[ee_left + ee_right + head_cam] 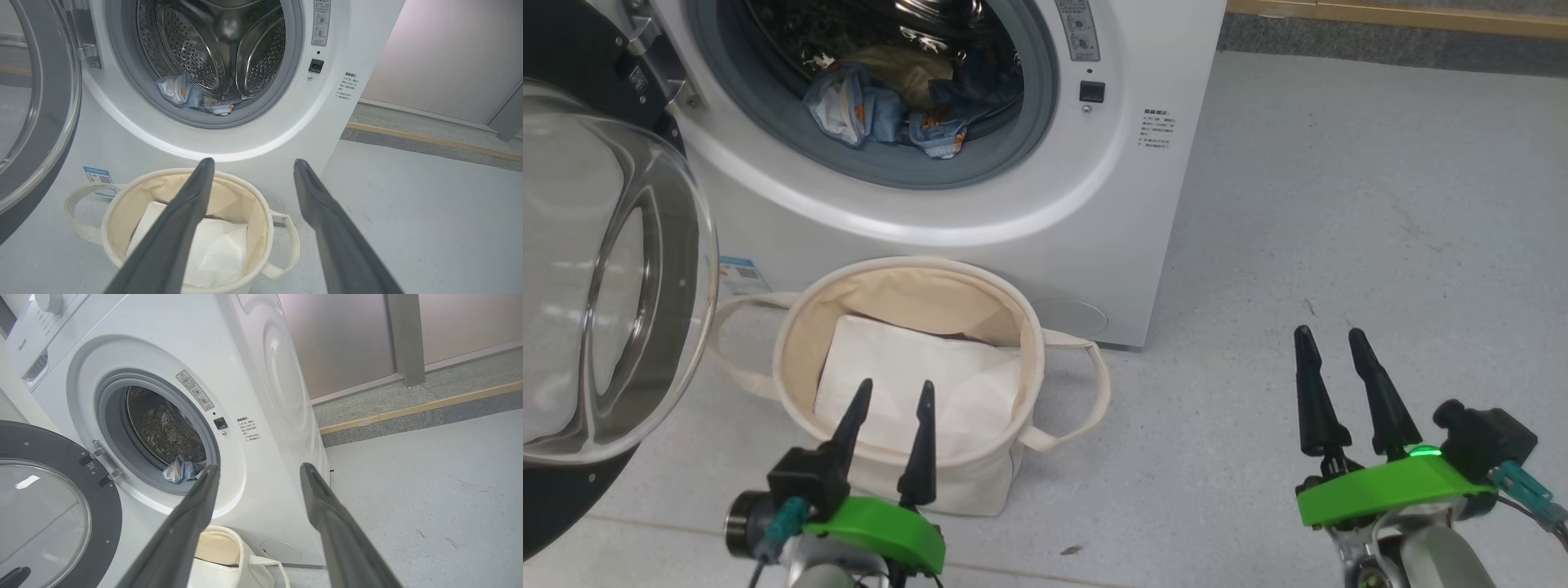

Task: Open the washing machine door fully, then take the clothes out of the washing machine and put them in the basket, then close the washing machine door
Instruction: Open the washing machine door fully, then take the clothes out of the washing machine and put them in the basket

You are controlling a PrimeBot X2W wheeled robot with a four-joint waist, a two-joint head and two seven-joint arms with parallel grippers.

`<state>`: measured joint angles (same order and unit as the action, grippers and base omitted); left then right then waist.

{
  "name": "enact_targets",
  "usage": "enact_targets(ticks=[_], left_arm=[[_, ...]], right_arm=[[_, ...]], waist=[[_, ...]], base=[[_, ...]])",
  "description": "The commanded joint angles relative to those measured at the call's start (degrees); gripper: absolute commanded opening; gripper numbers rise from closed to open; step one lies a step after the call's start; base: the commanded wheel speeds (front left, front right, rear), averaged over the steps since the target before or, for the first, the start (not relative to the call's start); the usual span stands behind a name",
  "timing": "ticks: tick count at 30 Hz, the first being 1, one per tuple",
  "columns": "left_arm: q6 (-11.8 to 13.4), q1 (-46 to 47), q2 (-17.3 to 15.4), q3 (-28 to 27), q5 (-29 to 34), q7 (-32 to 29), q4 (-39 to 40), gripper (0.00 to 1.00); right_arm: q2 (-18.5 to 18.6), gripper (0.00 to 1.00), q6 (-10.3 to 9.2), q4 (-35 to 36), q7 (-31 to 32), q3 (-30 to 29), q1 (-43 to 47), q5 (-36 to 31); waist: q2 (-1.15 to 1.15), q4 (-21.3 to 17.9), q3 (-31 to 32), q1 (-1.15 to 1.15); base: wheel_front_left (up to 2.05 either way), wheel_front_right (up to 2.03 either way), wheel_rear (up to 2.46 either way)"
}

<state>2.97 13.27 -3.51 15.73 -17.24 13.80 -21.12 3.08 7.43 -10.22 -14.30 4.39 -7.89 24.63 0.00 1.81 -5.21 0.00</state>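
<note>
The white washing machine (1045, 196) (261, 134) (253, 347) stands with its door (613, 269) (36, 102) (49, 506) swung wide to the left. Light blue clothes (882, 110) (184, 92) (182, 471) lie at the drum's front lip. The cream basket (792, 327) (261, 212) (224, 559) sits on the floor below the opening, with a white folded sheet (907, 384) (220, 253) inside. My left gripper (894, 388) (253, 163) hovers open over the basket's near rim, nothing between its fingers. My right gripper (1331, 335) (259, 467) is open over bare floor to the right.
Grey floor (1339, 204) stretches to the right of the machine. A wooden strip (1396, 16) (408, 410) runs along a raised ledge behind it. The open door's glass dome juts into the space at my left.
</note>
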Motion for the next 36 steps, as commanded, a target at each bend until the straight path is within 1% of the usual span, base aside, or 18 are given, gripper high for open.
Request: enact_targets(ticks=[1, 3, 21, 23, 32, 36], left_arm=[[-0.21, 1.97, -0.43, -1.16, 0.99, 0.78, 1.33, 1.00], [-0.08, 2.10, -0.68, -0.73, 1.95, 0.93, 1.23, 1.00], [0.77, 1.48, -0.55, -2.47, 3.93, 1.18, 3.10, 1.00], [1.07, 1.49, -0.73, -2.35, 5.11, 1.19, 3.51, 1.00], [2.01, 1.62, -0.63, -2.76, 6.90, 1.19, 2.96, 1.00], [2.13, 1.90, -0.45, -3.19, 6.63, 1.19, 2.40, 1.00]], right_arm=[[-0.20, 1.00, 0.06, 1.82, -0.70, 1.25, -1.11, -0.20], [-0.20, 1.00, 0.06, 1.73, -0.70, 1.27, -1.16, -0.19], [-0.20, 1.00, 0.06, 1.31, -0.70, 1.33, -1.16, -0.11], [-0.20, 1.00, 0.06, 1.23, -0.70, 1.29, -1.18, -0.04], [-0.20, 1.00, 0.06, 0.86, -0.70, 1.31, -1.44, 0.14], [-0.20, 1.00, 0.06, 0.55, -0.70, 1.25, -1.60, 0.17]], waist=[[0.00, 0.03, -0.04, 0.00], [0.00, 0.06, -0.11, 0.00], [0.00, 0.09, 0.04, 0.00], [0.00, 0.08, -0.02, 0.00], [0.00, 0.13, -0.48, 0.00], [0.00, 0.29, -0.67, 0.00]], base=[[0.00, 0.00, 0.00], [0.00, 0.00, 0.00], [0.00, 0.00, 0.00], [0.00, 0.00, 0.00], [0.00, 0.00, 0.00], [0.00, 0.00, 0.00]])
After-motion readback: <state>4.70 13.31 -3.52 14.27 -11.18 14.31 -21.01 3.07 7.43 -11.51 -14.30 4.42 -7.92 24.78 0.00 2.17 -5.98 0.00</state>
